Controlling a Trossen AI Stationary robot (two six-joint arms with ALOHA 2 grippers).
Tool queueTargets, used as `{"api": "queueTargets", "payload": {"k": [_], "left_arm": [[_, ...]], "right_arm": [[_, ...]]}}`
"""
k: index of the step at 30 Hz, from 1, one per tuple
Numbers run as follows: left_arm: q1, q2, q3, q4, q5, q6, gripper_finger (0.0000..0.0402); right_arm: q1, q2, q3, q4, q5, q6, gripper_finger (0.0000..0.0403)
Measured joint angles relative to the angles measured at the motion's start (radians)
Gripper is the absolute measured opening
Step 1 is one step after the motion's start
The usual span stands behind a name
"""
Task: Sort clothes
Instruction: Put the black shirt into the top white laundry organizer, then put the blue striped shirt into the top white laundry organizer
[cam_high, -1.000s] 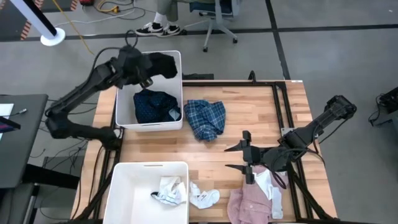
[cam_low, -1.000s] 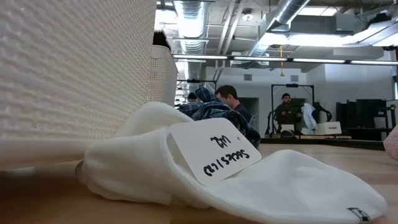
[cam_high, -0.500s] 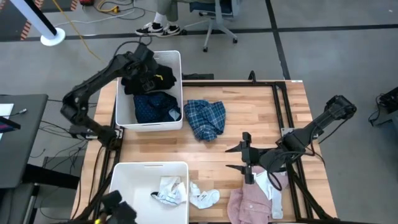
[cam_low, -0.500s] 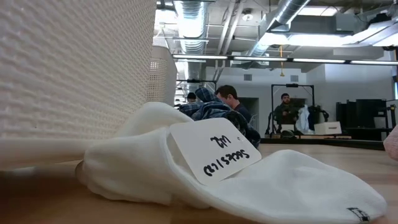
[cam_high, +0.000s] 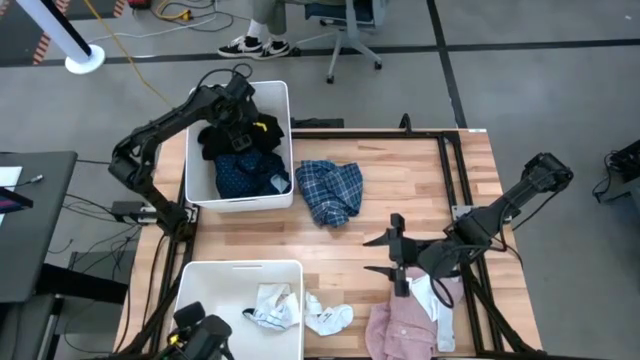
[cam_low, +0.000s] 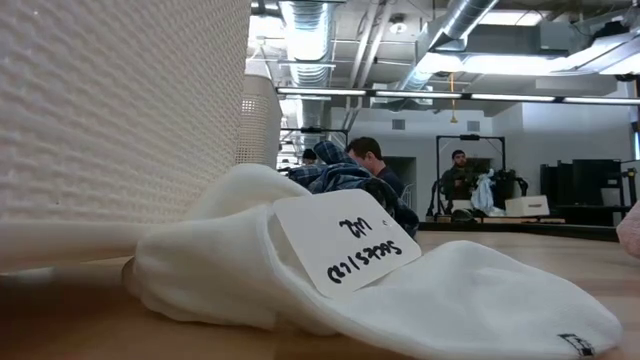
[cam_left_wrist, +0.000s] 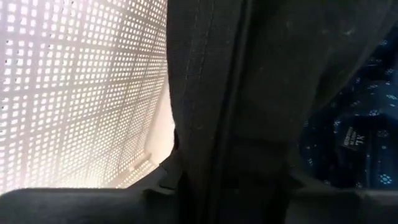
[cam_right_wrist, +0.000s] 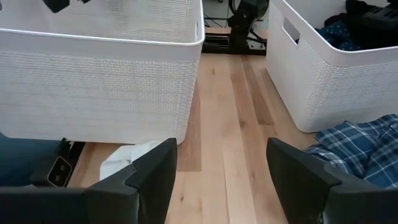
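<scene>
The black top (cam_high: 232, 135) lies bunched in the far white bin (cam_high: 288, 140), on the navy dotted shirt (cam_high: 248, 172). My left gripper (cam_high: 238, 112) is down in that bin and opening on the black top (cam_left_wrist: 249, 93). The blue plaid shirt (cam_high: 331, 190) lies crumpled on the table beside the bin. The pink shirt (cam_high: 405, 325) lies at the near edge. A white sock (cam_high: 328, 318) lies on the table by the near bin (cam_high: 200, 275), another white piece (cam_high: 272, 305) inside it. My right gripper (cam_high: 385, 255) is open and empty above the table. My left gripper is letting go of the black top from above, reaching down into the far bin. In the left wrist view a seamed fold of the cloth (cam_left_wrist: 214, 149) runs out from between the fingers; the contact itself is hidden by the cloth. The top's lower part rests on the navy dotted shirt (cam_left_wrist: 367, 124).
The bin's perforated wall (cam_left_wrist: 81, 93) stands close beside my left gripper. Bare wood (cam_high: 330, 250) lies between the plaid shirt and the near bin. A tagged sock (cam_low: 380, 270) fills the low view. People show in the room behind (cam_low: 362, 155).
My left gripper has carried the black top from above the far bin's far-left corner toward the table's near edge and down into the bin. The top, hanging clear before, now lies bunched on the navy dotted shirt.
</scene>
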Motion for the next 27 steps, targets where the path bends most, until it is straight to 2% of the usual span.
{"api": "queueTargets", "payload": {"k": [8, 14, 20, 27], "left_arm": [[-0.005, 0.001, 0.01, -0.049, 0.031, -0.016, 0.0184], [-0.006, 0.001, 0.104, -0.127, 0.046, -0.066, 0.0221], [-0.034, -0.014, 0.229, -0.254, 0.052, -0.117, 0.0225], [-0.129, -0.124, 0.28, -0.274, 0.052, -0.153, 0.0225]], "right_arm": [[0.0, 0.0, 0.0, 0.009, 0.0, 0.002, 0.026], [0.0, 0.0, 0.0, 0.005, 0.0, 0.007, 0.026], [-0.013, 0.0, 0.001, -0.046, 0.002, 0.009, 0.026], [-0.075, 0.029, 0.002, -0.111, 0.007, -0.009, 0.026]]}}
